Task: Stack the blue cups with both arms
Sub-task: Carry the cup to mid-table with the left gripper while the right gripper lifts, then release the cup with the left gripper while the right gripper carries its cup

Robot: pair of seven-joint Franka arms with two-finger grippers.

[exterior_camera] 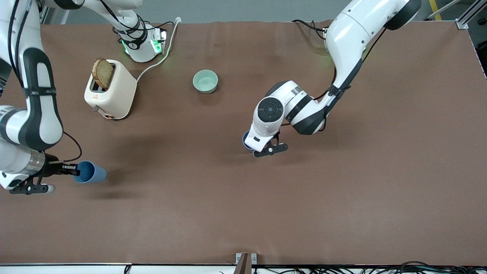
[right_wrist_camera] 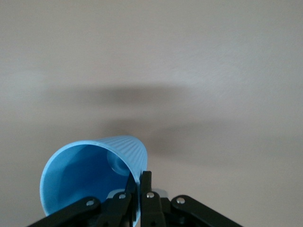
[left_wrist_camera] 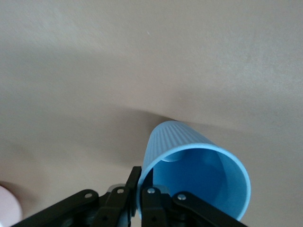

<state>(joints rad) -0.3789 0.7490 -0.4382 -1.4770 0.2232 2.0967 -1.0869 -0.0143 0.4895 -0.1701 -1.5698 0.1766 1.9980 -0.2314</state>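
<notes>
Blue cup, first (exterior_camera: pixel 91 172): held in the air by the right gripper (exterior_camera: pixel 72 170), over the table (exterior_camera: pixel 266 213) at the right arm's end. It lies on its side, mouth toward the gripper. In the right wrist view the fingers (right_wrist_camera: pixel 146 189) pinch its rim wall, one inside and one outside (right_wrist_camera: pixel 90 175). A rim pinch likely leaves the tapered base free to go into another cup.

Blue cup, second (exterior_camera: pixel 245 140): held by the left gripper (exterior_camera: pixel 254 146) over mid-table, mostly hidden under the wrist in the front view. The left wrist view shows it (left_wrist_camera: pixel 194 165) tilted, rim wall clamped between the closed fingers (left_wrist_camera: pixel 150 198) in the same way. Whether it touches the table cannot be told.

The two cups are well apart; stacking is not yet done, and the arms will likely need to bring them together, base of one to mouth of the other.

Pale green bowl (exterior_camera: pixel 205 81): at about 11 o'clock from the second cup, farther from the front camera, untouched.

Toaster (exterior_camera: pixel 110 89): cream, with a slice of bread (exterior_camera: pixel 103 73) standing in its slot, at about 12 o'clock from the first cup.

A pink edge (left_wrist_camera: pixel 8 205) shows at the left wrist view's border; unidentifiable.
</notes>
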